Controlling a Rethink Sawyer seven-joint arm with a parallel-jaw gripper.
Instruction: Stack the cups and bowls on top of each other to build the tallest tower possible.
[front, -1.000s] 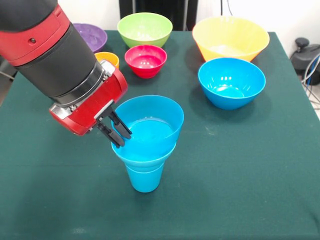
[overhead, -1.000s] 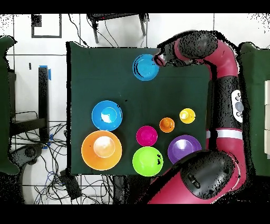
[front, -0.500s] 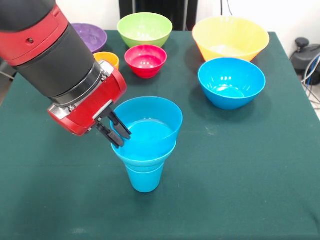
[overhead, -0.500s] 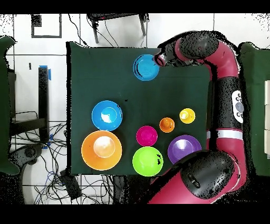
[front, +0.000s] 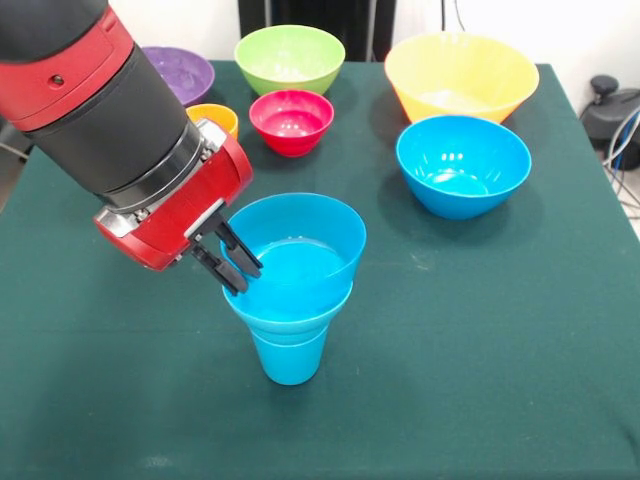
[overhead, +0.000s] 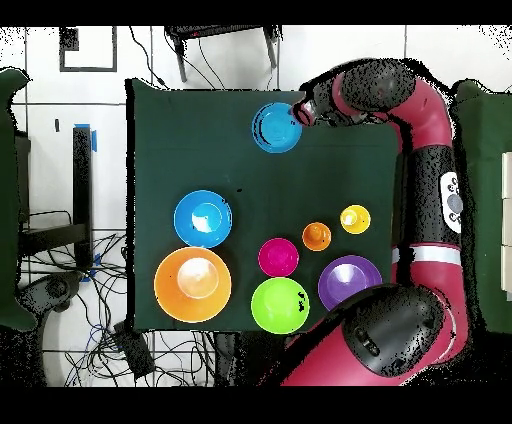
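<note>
The tower stands near the front of the table: a blue cup (front: 288, 360) at the base, a blue bowl (front: 290, 308) in it, and a wider blue bowl (front: 300, 235) on top, tilted a little. My gripper (front: 248, 280) is at the top bowl's left rim, one finger inside and one outside the wall, shut on it. From overhead the tower (overhead: 277, 127) shows as one blue disc with the gripper (overhead: 300, 112) at its edge. An orange cup (front: 215, 117) stands behind the arm. A yellow cup (overhead: 355, 219) shows only from overhead.
At the back stand a loose blue bowl (front: 462, 165), the large yellow-orange bowl (front: 461, 75), a red bowl (front: 291, 120), a green bowl (front: 289, 57) and a purple bowl (front: 180, 72). The arm reaches in from the left over the orange cup.
The gripper and the top blue bowl have shifted only a hair to the left; everything else is as before.
</note>
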